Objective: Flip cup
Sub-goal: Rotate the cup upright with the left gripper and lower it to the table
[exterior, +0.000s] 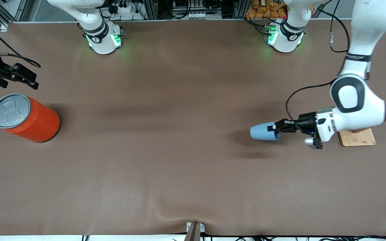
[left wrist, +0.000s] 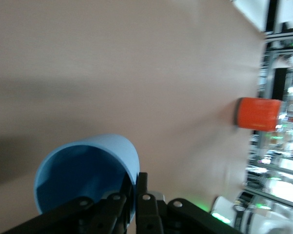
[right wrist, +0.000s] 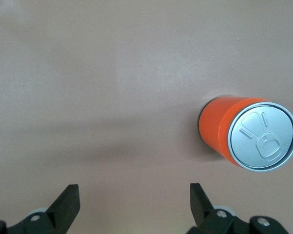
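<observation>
The light-blue cup is held on its side above the table toward the left arm's end, its shadow on the cloth below. Its base points toward the right arm's end and its mouth faces the wrist. My left gripper is shut on the cup's rim, one finger inside and one outside. The left wrist view shows the cup's dark-blue inside with the left gripper pinching the wall. My right gripper is open and empty over bare table at the right arm's end, as the right wrist view shows.
A large orange can with a grey lid stands upright near the right gripper; it also shows in the right wrist view and the left wrist view. A wooden peg stand sits under the left arm.
</observation>
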You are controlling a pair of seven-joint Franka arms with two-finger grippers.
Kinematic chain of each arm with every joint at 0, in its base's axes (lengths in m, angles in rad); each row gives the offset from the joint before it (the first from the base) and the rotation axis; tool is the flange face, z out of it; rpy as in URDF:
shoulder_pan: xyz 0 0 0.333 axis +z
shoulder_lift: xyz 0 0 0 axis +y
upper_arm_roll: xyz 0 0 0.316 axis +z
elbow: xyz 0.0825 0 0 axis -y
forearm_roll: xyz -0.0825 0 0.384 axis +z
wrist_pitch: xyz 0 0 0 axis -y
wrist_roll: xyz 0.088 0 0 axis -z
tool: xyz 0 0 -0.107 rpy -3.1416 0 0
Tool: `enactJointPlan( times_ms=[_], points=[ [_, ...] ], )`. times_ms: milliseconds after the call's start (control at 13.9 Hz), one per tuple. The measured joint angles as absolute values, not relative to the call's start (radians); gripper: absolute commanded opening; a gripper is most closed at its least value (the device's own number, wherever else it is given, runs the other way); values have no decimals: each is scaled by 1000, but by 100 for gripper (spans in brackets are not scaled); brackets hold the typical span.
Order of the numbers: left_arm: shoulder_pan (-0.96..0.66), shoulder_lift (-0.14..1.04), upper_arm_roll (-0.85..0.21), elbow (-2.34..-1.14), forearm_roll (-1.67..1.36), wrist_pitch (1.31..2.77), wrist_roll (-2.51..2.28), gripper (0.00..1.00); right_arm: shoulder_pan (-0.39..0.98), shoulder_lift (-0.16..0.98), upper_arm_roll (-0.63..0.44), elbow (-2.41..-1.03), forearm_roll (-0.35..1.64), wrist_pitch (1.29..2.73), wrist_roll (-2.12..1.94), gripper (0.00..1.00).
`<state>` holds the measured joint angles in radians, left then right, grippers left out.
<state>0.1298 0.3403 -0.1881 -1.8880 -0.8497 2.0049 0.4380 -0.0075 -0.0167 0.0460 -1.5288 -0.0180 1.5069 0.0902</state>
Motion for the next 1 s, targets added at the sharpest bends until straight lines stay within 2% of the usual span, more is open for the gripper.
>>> enactJointPlan(
  times_ms=[215,430,646,1004],
  points=[
    [159,319,-187,-1807,-536,1950,282,0,-8,-17,46,-1529,-18,1507,89,100],
    [165,312,-184,-1789,-316,1945,208,0,-13,-17,43,-1529,-18,1507,86,100],
    [183,312,-181,-1796,-215,1955,129,0,-14,-17,42,-1529,-18,1507,79,100],
    [180,312,-186,-1874,-112,2081,-13,0,-14,-17,41,-1529,-18,1507,46,100]
  ],
)
